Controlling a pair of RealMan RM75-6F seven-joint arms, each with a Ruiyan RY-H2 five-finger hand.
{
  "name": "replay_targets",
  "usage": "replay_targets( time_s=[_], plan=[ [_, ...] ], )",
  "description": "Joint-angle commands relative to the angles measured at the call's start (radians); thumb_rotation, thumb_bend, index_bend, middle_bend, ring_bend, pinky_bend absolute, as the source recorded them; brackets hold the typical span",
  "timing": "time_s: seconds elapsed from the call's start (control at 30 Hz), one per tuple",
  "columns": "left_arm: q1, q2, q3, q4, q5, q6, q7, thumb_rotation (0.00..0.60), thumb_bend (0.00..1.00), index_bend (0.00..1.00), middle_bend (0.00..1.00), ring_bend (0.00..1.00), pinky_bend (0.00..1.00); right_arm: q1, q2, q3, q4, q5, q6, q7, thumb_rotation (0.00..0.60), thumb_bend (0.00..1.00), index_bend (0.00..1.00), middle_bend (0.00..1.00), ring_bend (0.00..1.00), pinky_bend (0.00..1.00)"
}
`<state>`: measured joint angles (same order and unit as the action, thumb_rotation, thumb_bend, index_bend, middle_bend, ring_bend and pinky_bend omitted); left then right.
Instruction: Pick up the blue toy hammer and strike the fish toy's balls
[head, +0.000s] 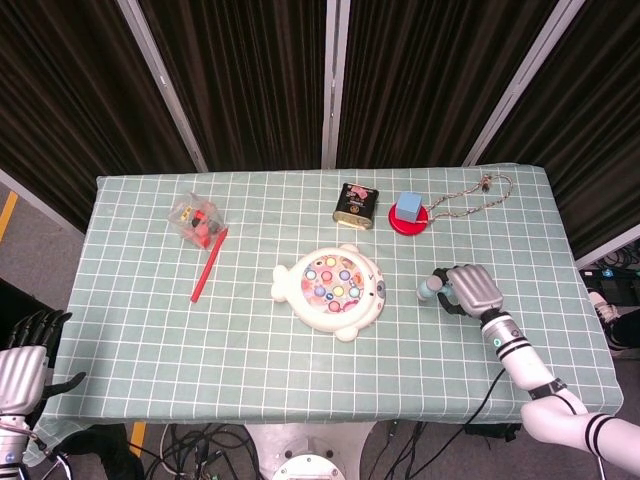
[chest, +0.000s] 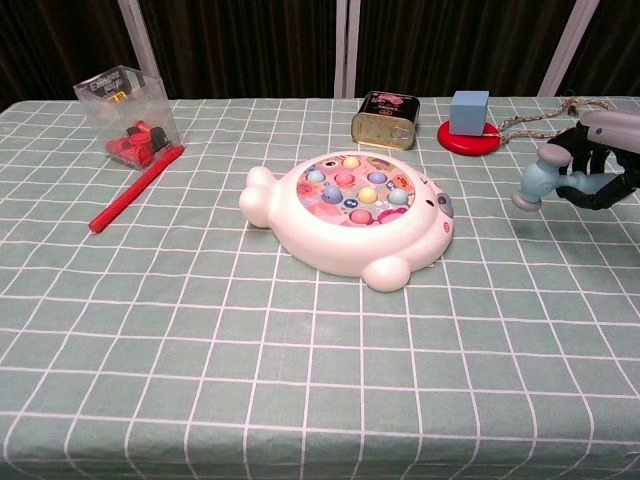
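Note:
The white fish toy (head: 330, 291) (chest: 350, 215) lies mid-table with several coloured balls (chest: 355, 191) on its round top. To its right my right hand (head: 474, 289) (chest: 600, 160) grips the blue toy hammer (head: 429, 289) (chest: 535, 183), held off the cloth with its pale head pointing left toward the fish, a short way from it. At the bottom left corner of the head view my left hand (head: 22, 365) is held beside the table's edge, fingers apart and holding nothing.
A clear box of red pieces (head: 195, 219) and a red stick (head: 209, 264) lie at the left. Behind the fish are a dark tin (head: 357, 204), a blue cube on a red disc (head: 407, 213) and a cord (head: 475, 198). Green checked cloth covers the table (head: 200, 350).

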<state>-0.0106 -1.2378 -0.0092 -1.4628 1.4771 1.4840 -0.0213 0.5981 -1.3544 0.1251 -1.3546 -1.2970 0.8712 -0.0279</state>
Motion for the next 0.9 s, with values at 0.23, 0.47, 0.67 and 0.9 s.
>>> replay_targets(
  time_s=[0.23,0.47,0.67,0.9],
  plan=[
    [-0.003,0.001,-0.001,-0.008,0.0,-0.002,0.007,0.6,0.11,0.15,0.11,0.05,0.09,0.087,0.055,0.075,-0.136,-0.03,-0.005,-0.014,0.6,0.59,0.63,0.61,0.49,0.6],
    [-0.005,0.002,-0.001,-0.003,-0.002,-0.006,-0.003,0.6,0.11,0.15,0.11,0.05,0.09,0.138,-0.032,0.097,-0.12,0.0,-0.023,-0.001,0.6,0.59,0.63,0.61,0.49,0.62],
    [-0.003,-0.006,-0.002,0.014,-0.003,-0.003,-0.021,0.6,0.11,0.15,0.11,0.05,0.09,0.208,-0.068,0.108,-0.101,0.043,-0.083,-0.09,0.6,0.59,0.63,0.61,0.5,0.63],
    [0.002,-0.023,0.003,0.043,-0.004,-0.004,-0.045,0.6,0.11,0.15,0.11,0.05,0.09,0.307,-0.095,0.113,-0.089,0.148,-0.177,-0.236,0.6,0.59,0.63,0.61,0.5,0.63]
  ],
)
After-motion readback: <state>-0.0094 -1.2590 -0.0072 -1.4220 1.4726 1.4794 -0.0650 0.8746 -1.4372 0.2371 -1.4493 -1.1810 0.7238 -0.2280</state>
